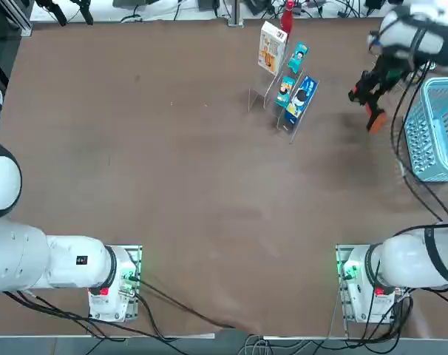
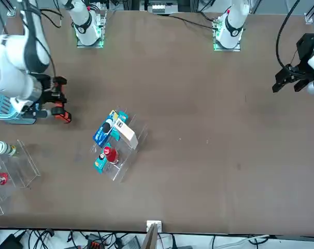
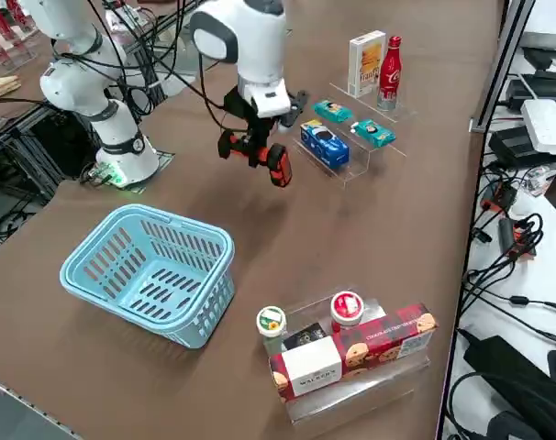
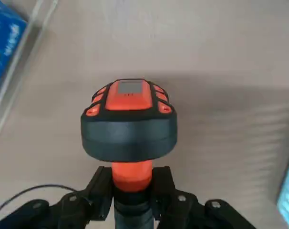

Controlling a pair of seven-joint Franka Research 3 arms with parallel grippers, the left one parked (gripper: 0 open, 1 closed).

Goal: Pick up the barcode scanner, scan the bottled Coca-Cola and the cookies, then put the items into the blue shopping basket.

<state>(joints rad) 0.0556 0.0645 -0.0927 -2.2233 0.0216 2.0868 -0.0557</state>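
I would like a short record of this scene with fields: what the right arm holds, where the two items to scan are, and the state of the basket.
right gripper: raised above the table, between the snack rack and the basket, fingers shut on the scanner handle
barcode scanner: held off the table, not yet at the items
Coca-Cola bottle: upright on the clear rack
cookies: upright beside the bottle, on the same rack
blue basket: on the table, nothing inside
task progress: scanner picked up, both items not yet moved
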